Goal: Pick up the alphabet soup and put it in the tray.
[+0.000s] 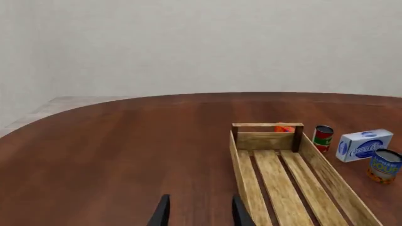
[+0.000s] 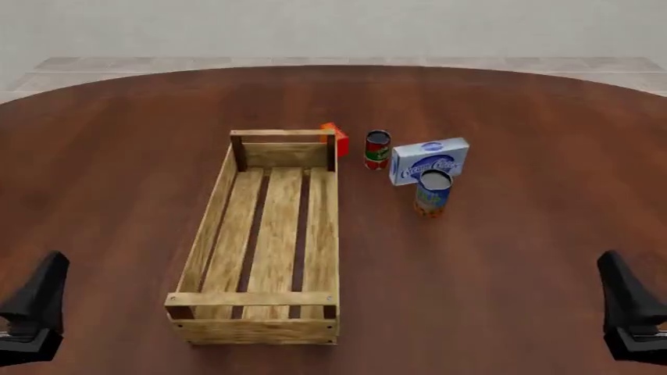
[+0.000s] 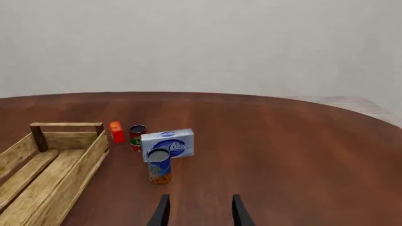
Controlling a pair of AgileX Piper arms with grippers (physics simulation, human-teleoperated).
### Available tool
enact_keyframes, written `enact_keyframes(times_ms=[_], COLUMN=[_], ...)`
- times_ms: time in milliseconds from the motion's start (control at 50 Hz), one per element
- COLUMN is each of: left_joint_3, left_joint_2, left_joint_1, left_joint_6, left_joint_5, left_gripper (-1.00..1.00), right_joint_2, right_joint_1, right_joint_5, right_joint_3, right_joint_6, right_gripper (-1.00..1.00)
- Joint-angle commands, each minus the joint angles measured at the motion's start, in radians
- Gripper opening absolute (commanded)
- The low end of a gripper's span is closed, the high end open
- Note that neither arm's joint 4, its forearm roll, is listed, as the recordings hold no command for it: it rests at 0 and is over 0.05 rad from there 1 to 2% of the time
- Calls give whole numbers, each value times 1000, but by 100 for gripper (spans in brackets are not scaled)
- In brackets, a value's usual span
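Observation:
The alphabet soup (image 2: 433, 193) (image 3: 159, 165) (image 1: 383, 165), a small can with a blue upper label, orange lower part and pale top, stands upright on the table just right of the tray (image 2: 214, 226) (image 1: 326, 176) (image 3: 82, 165). The tray is a long light-wood slatted crate with nothing in it. My left gripper (image 2: 33, 308) (image 1: 199, 215) hovers open near the table's front left, far from the can. My right gripper (image 2: 630, 308) (image 3: 199, 214) hovers open at the front right, with the can ahead of it and to its left. Nothing is between either pair of fingers.
A red-and-green can (image 2: 377, 150) and a blue-white box (image 2: 429, 161) stand just behind the soup. A small orange box (image 2: 336, 138) sits at the tray's far right corner. The round dark-wood table (image 2: 521, 258) ends at a pale wall behind.

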Motion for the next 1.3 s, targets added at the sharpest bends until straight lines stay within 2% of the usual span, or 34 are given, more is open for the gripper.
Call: enact_keyframes(times_ms=[20, 400, 500, 540, 620, 680, 700, 720, 740, 800, 900, 940, 960, 980, 1000, 1020, 1040, 1060, 1100, 1120, 1180, 1200, 1240, 1260, 1300], left_joint_3=[0, 0, 0, 0, 0, 0, 0, 0, 0, 0, 0, 0, 0, 0, 0, 0, 0, 0, 0, 0, 0, 0, 0, 0, 0], left_joint_2=[0, 0, 0, 0, 0, 0, 0, 0, 0, 0, 0, 0, 0, 0, 0, 0, 0, 0, 0, 0, 0, 0, 0, 0, 0], left_joint_1=[0, 0, 0, 0, 0, 0, 0, 0, 0, 0, 0, 0, 0, 0, 0, 0, 0, 0, 0, 0, 0, 0, 0, 0, 0], left_joint_6=[0, 0, 0, 0, 0, 0, 0, 0, 0, 0, 0, 0, 0, 0, 0, 0, 0, 0, 0, 0, 0, 0, 0, 0, 0], left_joint_5=[0, 0, 0, 0, 0, 0, 0, 0, 0, 0, 0, 0, 0, 0, 0, 0, 0, 0, 0, 0, 0, 0, 0, 0, 0], left_gripper=[100, 100, 100, 100, 100, 100, 100, 100, 100, 100, 100, 100, 100, 100, 100, 100, 100, 100, 100, 100, 100, 100, 100, 100, 100], right_joint_2=[45, -6, -3, -6, 6, 72, 179, 181, 207, 303, 431, 521, 554, 554, 565, 656, 656, 687, 747, 771, 850, 866, 888, 913, 953], right_joint_1=[11, 19, 30, 88, 151, 136, 150, 150, 138, 115, 116, 65, 85, 85, 107, 69, 69, 65, 142, 164, 176, 214, 221, 237, 216], right_joint_5=[-33, 33, 55, 89, 158, 152, 140, 138, 148, 165, 187, 199, 211, 211, 224, 259, 259, 269, 301, 315, 366, 376, 392, 406, 427], right_joint_3=[-2, -5, -46, -102, -225, -268, -324, -325, -363, -443, -548, -601, -635, -636, -659, -729, -730, -754, -819, -844, -947, -970, -996, -1033, -1079], right_joint_6=[-5, 7, 7, 41, 9, -1, 10, 10, 43, 70, 61, 45, 94, 94, 118, 97, 97, 49, 19, -26, -89, -84, -70, -28, -68], right_gripper=[100, 100, 100, 100, 100, 100, 100, 100, 100, 100, 100, 100, 100, 100, 100, 100, 100, 100, 100, 100, 100, 100, 100, 100, 100])
